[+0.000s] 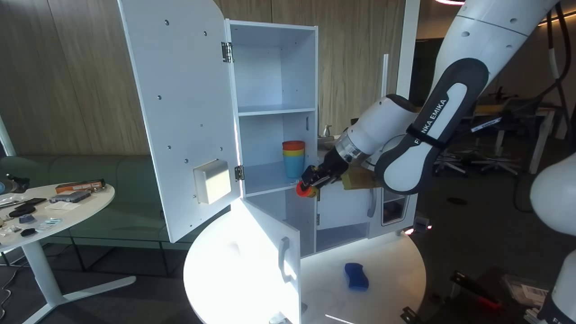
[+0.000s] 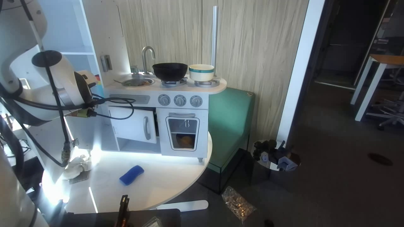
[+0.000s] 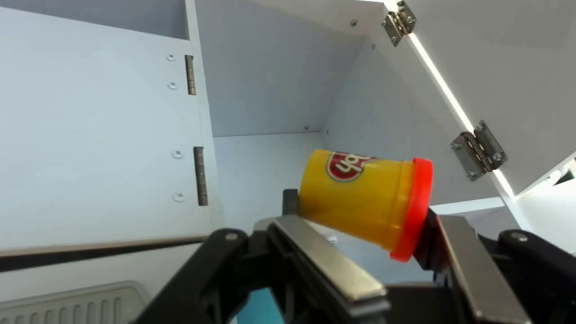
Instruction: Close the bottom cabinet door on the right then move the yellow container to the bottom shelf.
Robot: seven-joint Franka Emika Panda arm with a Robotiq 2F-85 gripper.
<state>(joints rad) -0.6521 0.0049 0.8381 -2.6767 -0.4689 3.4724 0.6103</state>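
The yellow container has a red lid and a red label; it lies sideways between the fingers in the wrist view. My gripper is shut on it, one finger at its base and one at the red lid. In an exterior view my gripper holds the container in front of the cupboard's right post, near the front edge of the middle shelf. The right bottom cabinet door stands slightly ajar, with a dark gap at its handle side; it also shows in the wrist view.
A red, yellow and blue cup stack stands on the middle shelf's right side. The tall upper door and lower left door stand wide open. A blue sponge lies on the round table. A black pan and white pot stand on the stove.
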